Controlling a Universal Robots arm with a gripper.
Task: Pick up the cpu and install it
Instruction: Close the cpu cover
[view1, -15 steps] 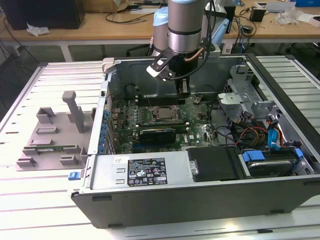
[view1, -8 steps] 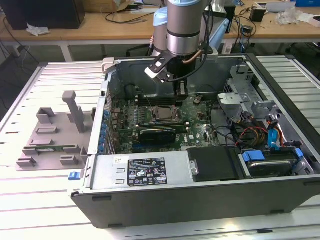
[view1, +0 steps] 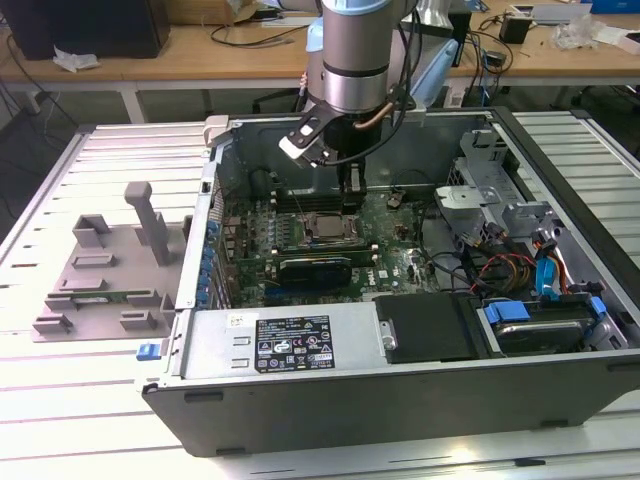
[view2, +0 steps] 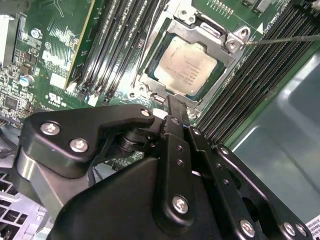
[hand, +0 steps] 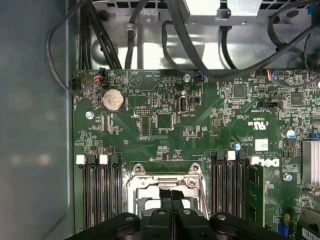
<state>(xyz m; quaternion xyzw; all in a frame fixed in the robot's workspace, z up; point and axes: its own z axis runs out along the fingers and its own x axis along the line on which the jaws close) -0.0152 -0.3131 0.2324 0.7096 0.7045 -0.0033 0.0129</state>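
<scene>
I am holding the gripper low inside the computer case, with its two fingers drawn together and nothing clamped between them. In the second wrist view the tips are sitting at the near edge of the socket frame, and I cannot tell whether they are touching it. The cpu is lying flat inside that frame, silver top upward and square to the opening, just beyond the tips. I am therefore judging the pick and placement as done, with the work standing at the seating stage. Whether the chip is fully locked down is not showing. Memory slots are running along both sides of the socket frame, and a thin lever rod is extending away from one of its corners. The rest of the motherboard is spreading out beyond the socket frame. In my judgement any further move here is calling for straight, slow travel clear of the chip, with no sideways drag toward the slots or the rod.
</scene>
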